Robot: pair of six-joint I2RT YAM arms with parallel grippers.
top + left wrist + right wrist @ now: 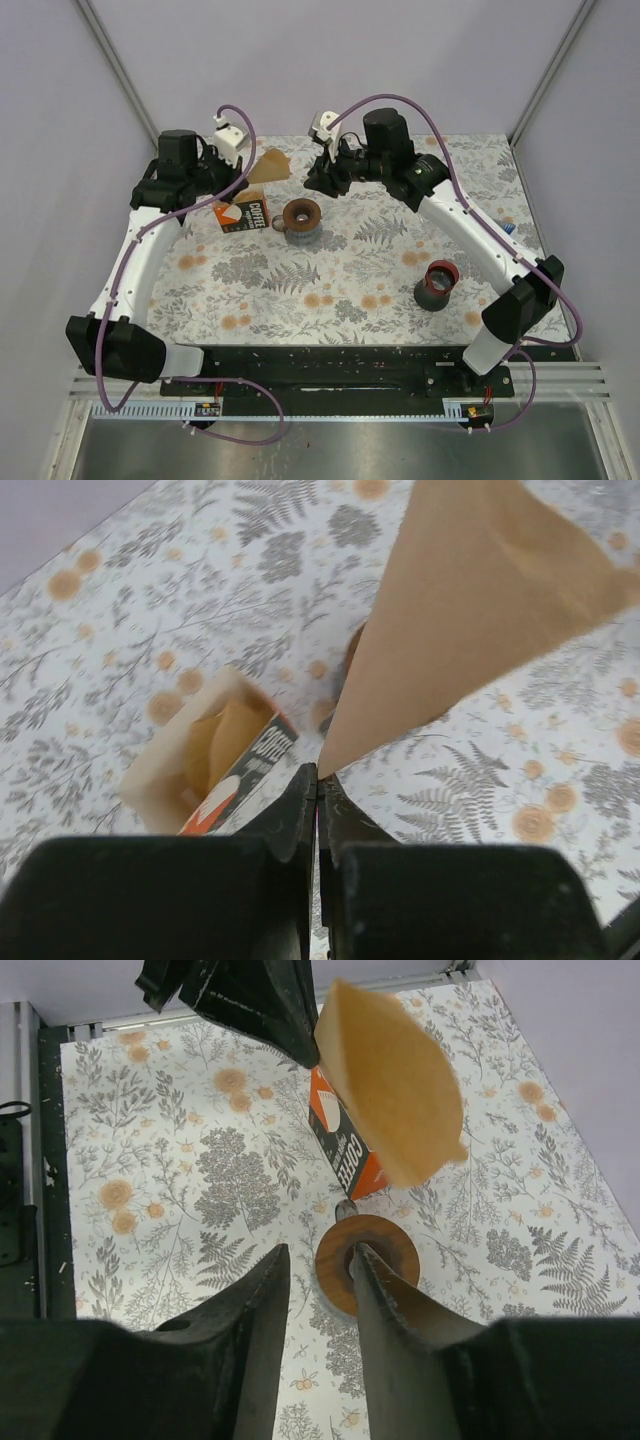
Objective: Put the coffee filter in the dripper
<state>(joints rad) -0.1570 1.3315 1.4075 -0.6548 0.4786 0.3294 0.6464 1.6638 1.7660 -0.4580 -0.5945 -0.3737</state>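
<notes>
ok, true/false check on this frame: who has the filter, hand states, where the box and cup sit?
1. The left hand grips the filter by its tip. True.
2. The filter sits in the dripper. False: it hangs in the air, clear of the dripper.
3. The right hand is shut on the dripper. False: it is open over it.
4. The filter box lies beside the dripper. True.
5. The cup stands left of the filter box. False: it stands right of the dripper.

Left pincer [317,776] pinched shut; right pincer [320,1255] parted (both arms stretched forward).
</notes>
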